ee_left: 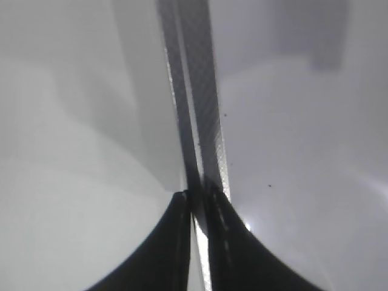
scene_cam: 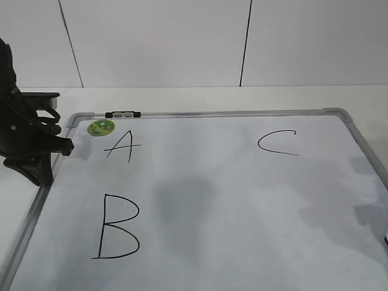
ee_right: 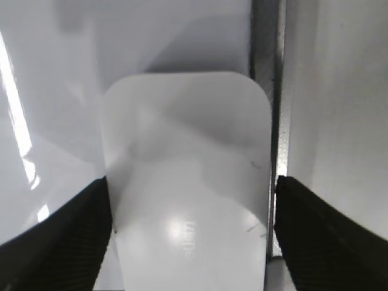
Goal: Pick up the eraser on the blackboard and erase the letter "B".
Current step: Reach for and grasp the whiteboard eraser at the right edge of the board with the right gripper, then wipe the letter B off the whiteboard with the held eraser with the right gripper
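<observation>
At about nine o'clock in your exterior view, the left tool (scene_cam: 60,147) sits at the left edge of the blackboard (scene_cam: 254,218). Your left wrist view shows its two dark fingers (ee_left: 163,248) pressed nearly together over the grey frame strip (ee_left: 203,121), with nothing between them. The letter "B" (scene_cam: 118,227) stands whole at about seven o'clock on the board, below the "A" (scene_cam: 123,145) and the green sticker (scene_cam: 101,127); the "C" (scene_cam: 279,143) is toward two o'clock.

Your right wrist view shows the right tool (ee_right: 193,230) spread wide around the eraser (ee_right: 188,182). One finger (ee_right: 66,236) touches its left side and the other stands just beside its right edge. The eraser lies flat on the board against the frame.
</observation>
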Motion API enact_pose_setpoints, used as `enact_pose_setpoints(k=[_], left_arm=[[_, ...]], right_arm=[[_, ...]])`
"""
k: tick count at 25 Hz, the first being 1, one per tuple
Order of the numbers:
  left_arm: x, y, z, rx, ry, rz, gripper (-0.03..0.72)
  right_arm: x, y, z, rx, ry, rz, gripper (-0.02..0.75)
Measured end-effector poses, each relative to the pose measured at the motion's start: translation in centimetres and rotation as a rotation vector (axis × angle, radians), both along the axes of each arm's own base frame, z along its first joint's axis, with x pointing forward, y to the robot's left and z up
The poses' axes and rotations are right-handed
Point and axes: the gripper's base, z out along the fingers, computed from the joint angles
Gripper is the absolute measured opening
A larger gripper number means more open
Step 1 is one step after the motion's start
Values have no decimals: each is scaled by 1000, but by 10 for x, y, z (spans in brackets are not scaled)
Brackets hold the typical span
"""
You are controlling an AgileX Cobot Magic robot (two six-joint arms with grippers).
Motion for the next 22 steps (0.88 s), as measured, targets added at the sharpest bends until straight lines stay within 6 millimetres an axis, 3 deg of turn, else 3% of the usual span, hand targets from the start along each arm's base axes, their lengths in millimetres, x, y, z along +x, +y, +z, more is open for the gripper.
enact_pose_setpoints(k=[18, 22], left_arm=[[0, 0, 0, -3, 0, 2, 35], [0, 0, 0, -3, 0, 2, 35]], right_arm=[[1, 0, -8, 6, 48, -26, 642], [1, 0, -8, 6, 48, -26, 609]])
